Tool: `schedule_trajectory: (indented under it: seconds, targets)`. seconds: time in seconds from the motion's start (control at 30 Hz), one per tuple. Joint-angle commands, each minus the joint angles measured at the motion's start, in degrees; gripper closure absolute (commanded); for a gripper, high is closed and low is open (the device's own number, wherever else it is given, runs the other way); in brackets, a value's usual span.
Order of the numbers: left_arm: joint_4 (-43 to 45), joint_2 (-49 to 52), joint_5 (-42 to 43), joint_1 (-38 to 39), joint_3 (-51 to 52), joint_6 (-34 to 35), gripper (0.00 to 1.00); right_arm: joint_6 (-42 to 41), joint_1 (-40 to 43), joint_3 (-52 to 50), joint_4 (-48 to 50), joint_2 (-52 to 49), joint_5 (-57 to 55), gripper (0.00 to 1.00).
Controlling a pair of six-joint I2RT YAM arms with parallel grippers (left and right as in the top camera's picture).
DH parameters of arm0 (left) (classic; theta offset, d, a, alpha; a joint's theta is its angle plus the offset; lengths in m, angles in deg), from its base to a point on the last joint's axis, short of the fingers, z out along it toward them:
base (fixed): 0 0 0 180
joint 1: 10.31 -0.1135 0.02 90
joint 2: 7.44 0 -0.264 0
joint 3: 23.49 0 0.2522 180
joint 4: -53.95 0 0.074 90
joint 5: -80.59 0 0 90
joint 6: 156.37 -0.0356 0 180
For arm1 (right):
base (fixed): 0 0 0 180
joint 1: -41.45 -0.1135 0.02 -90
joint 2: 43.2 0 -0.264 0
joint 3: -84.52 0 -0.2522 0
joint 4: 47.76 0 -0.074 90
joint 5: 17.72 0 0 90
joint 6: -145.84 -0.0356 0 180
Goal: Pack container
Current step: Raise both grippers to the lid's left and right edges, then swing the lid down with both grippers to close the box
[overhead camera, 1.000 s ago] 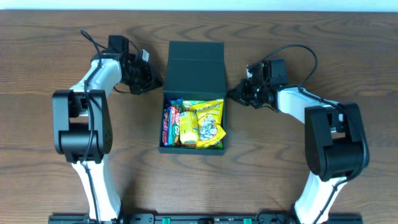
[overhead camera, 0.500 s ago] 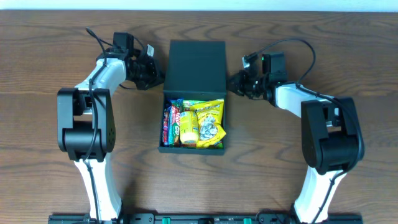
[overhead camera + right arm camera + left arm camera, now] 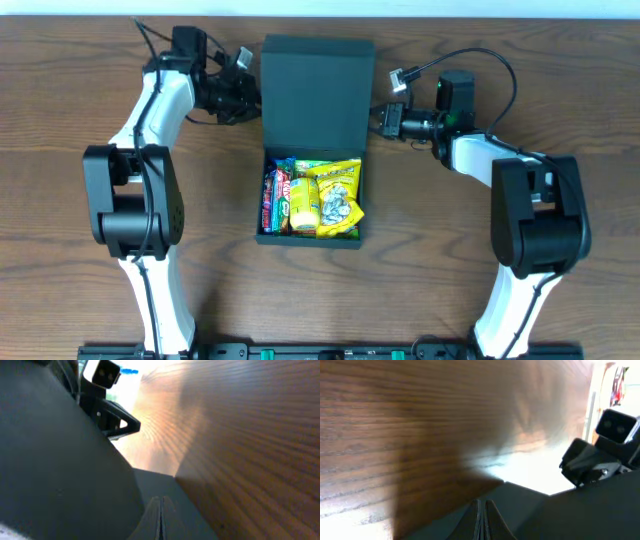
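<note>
Beside the container (image 3: pixel 316 90): left tool (image 3: pixel 250 92), right tool (image 3: pixel 383 119) (both closed, empty).

One container (image 3: pixel 316 90), perhaps five snack packets (image 3: pixel 312 200)

Matte dark green-black rectangular container (image 3: pixel 317 90) sitting mid-bench, hinged flap lid standing open and angling up at the far side, near compartment brimming with yellow, green and red snack packets (image 3: pixel 318 200)

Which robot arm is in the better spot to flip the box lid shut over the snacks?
Left, probably, though it's close. The shut left hand is beside the lid, farther from the hinge than the shut right hand, so it likely gets more push.
</note>
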Motion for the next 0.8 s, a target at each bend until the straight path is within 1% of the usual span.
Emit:
schedule_trajectory:
  seconds: [0.0, 0.17, 0.27, 0.37, 0.47, 0.57, 0.67, 0.77]
  targets:
    - [-3.3, -2.4, 1.9, 0.5, -2.8, -7.8, 0.95, 1.1, -0.2, 1.1, 0.2, 4.5, 4.2, 0.99]
    - [-8.2, -7.8, 0.3, 0.5, -2.8, -12.0, 0.94, 1.2, -0.3, 1.1, -0.3, 10.8, 4.2, 0.99]
    - [-11.3, -11.1, -0.7, 0.5, -2.8, -14.3, 0.94, 2.0, -0.4, 1.1, -3.7, 14.7, 4.2, 0.99]
    - [-15.1, -14.6, -2.2, 0.5, -2.8, -16.1, 0.94, 5.8, -1.2, 1.1, -11.2, 18.3, 3.3, 0.99]
    - [-18.9, -17.4, -4.2, 0.5, -2.8, -18.2, 0.94, 11.8, -2.1, 1.1, -22.4, 21.8, -0.4, 0.99]
    - [-22.1, -19.7, -8.2, 0.5, -2.8, -18.2, 0.94, 16.2, -2.7, 1.1, -31.6, 24.8, -4.2, 0.99]
    - [-24.6, -22.1, -10.2, 0.5, -2.8, -18.2, 0.94, 19.2, -2.8, 1.1, -38.6, 28.5, -6.6, 0.99]
    - [-26.5, -24.5, -11.3, 0.5, -2.8, -18.2, 0.94, 19.7, -2.8, 1.1, -42.8, 32.2, -9.0, 0.99]
